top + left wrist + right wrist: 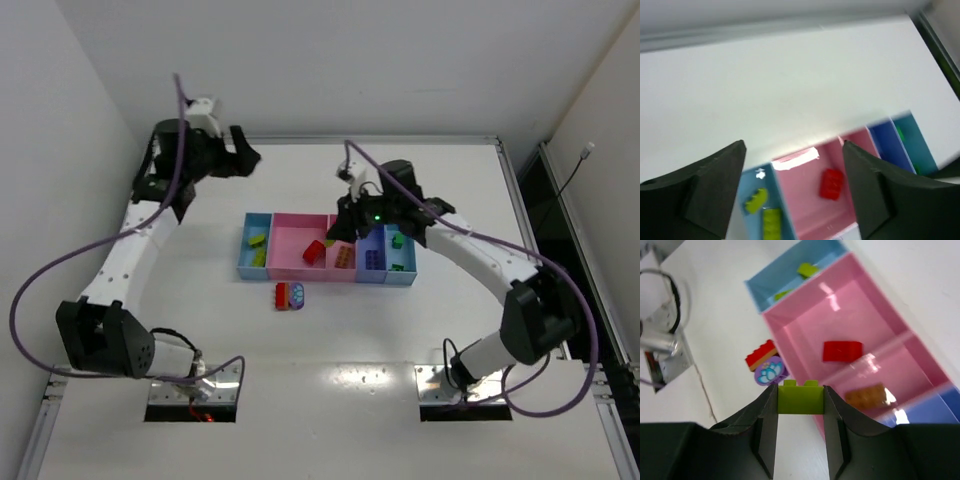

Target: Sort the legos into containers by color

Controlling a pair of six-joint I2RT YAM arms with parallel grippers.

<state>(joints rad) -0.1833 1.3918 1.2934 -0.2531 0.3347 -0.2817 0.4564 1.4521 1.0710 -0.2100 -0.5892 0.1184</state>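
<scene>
right gripper (800,391): clamped on lime brick (800,400), at edge of wide pink bin (805,322) containing red brick (842,351). left gripper (794,146): fingers apart, empty.

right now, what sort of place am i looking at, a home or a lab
Most likely a robotics lab test cell: a left arm and right arm bolted to a white table, plain white panels walling it in, and a row of bins with lego bricks laid out as an exercise.
</scene>
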